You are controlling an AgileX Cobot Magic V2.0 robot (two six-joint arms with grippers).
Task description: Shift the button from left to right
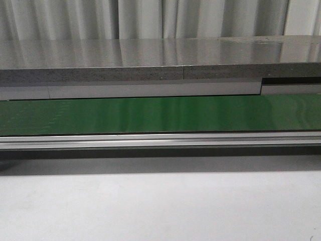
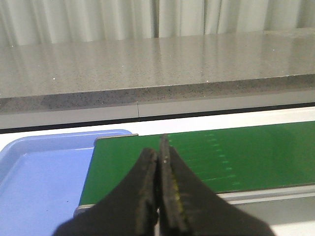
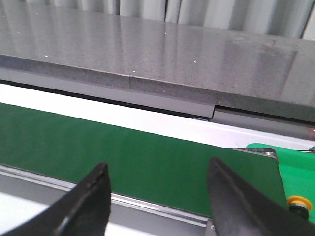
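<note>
**Operator:** Status of the jaws?

**Technician:** Left gripper (image 2: 158, 150): jaws pressed together, nothing between them, above the belt (image 2: 236, 157) end beside the blue tray (image 2: 34, 172). Right gripper (image 3: 158, 167): jaws spread wide, holding nothing, above the belt.

**Operator:** Button position?

**Technician:** Cannot tell. In the front view the belt runs from 9 to 3 o'clock, with the grey slab (image 1: 150, 55) at 12 and the white counter (image 1: 160, 211) at 6. A small yellow round piece (image 3: 297, 202) sits on a green plate (image 3: 295, 162) just past the belt end. It is unclear whether it is the button.
</note>
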